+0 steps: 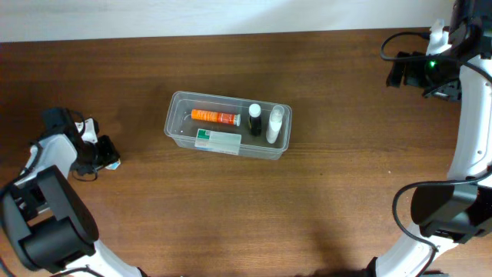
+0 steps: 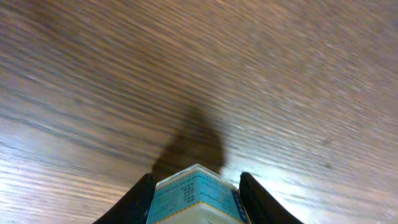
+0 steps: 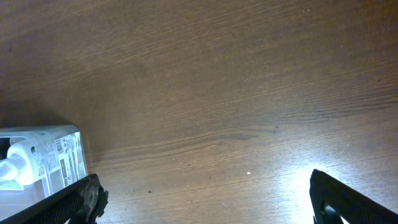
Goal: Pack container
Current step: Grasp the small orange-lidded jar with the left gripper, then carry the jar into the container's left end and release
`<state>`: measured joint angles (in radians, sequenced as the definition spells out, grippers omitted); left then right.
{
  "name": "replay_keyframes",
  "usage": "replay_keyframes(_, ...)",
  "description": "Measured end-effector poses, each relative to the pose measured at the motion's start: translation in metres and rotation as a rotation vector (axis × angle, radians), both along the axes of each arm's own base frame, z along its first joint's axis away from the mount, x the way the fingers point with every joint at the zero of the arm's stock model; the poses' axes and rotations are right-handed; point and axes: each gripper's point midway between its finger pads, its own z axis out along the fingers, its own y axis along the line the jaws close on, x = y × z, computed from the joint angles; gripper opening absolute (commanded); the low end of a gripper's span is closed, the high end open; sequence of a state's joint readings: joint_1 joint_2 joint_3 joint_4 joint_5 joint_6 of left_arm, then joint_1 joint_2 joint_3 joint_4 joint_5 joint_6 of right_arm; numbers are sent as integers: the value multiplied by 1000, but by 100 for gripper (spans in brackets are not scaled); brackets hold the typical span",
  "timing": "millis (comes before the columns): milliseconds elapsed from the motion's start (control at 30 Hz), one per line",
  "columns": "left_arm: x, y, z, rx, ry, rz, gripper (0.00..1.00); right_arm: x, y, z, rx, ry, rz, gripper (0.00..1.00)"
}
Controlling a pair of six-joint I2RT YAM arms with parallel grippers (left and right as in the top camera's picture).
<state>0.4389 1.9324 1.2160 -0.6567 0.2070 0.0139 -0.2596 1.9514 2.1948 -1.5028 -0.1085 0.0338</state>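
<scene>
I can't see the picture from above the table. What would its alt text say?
A clear plastic rectangular tub on a brown wooden table holds an orange tube, a white-and-green carton, a black bottle and a white bottle. The left robot arm and right robot arm stand at the table's edges.

The table [image 1: 323, 192] is dark brown wood with fine streaky grain, smooth and semi-gloss. Lamp glare whitens it at 5 o'clock in the right wrist view. The container [image 1: 178, 123] is clear, glossy plastic. Inside it, at 6 o'clock, the white-and-green carton [image 1: 218, 140] looks like matt printed card. The left gripper [image 2: 196, 180] has dark matt fingers [image 2: 138, 202] around a box [image 2: 196, 200] of printed, faintly glossy card. The right gripper [image 3: 204, 183] has black, matt, rough-edged fingers [image 3: 348, 202].
</scene>
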Motion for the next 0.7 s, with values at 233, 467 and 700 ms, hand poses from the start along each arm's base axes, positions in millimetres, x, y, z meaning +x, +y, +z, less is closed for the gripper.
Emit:
replay_keyframes(233, 40, -19, 53, -15, -65, -106, 33, 0, 0, 0, 0, 0, 1, 98)
replay_keyframes(467, 90, -77, 129, 37, -200, -349, 34, 0, 0, 0, 0, 0, 0, 98)
replay_keyframes(700, 116, -165, 177, 84, -338, -623, 34, 0, 0, 0, 0, 0, 0, 98)
